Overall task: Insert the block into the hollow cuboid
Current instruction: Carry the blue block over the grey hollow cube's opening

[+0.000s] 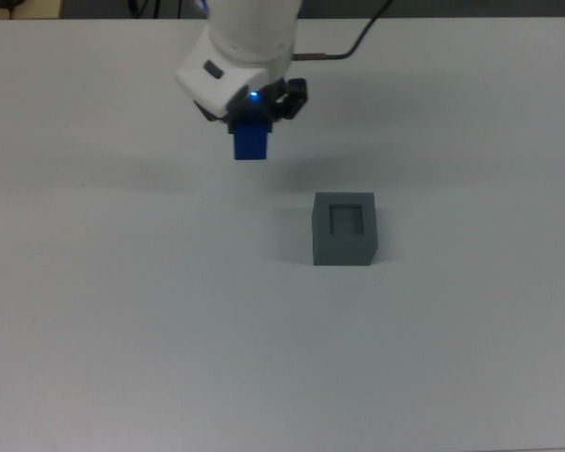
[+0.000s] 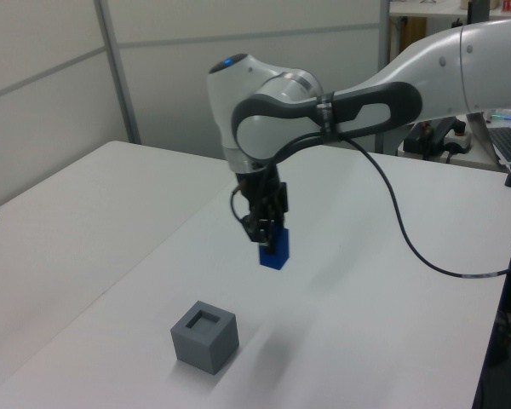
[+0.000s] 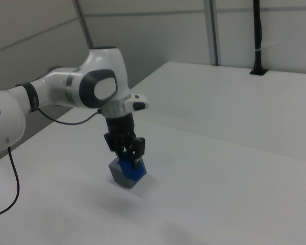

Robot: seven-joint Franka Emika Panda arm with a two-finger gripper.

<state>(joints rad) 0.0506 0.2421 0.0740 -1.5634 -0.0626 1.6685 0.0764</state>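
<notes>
The small bright-blue block (image 1: 250, 140) (image 2: 274, 253) (image 3: 128, 168) hangs in the air, well above the white table. My gripper (image 1: 253, 115) (image 2: 266, 237) (image 3: 129, 158) is shut on its upper part. The dark-grey hollow cuboid (image 1: 344, 228) (image 2: 205, 336) rests on the table with its square recess facing up and empty. It lies toward the top view's lower right of the block. In the right view only part of the cuboid (image 3: 120, 176) shows, behind the block.
The white table (image 1: 132, 320) carries nothing else. A black cable (image 2: 409, 247) trails from the arm. A wall panel (image 2: 60, 102) runs along the left view's left side, and a black post (image 3: 257, 41) stands at the table's far edge in the right view.
</notes>
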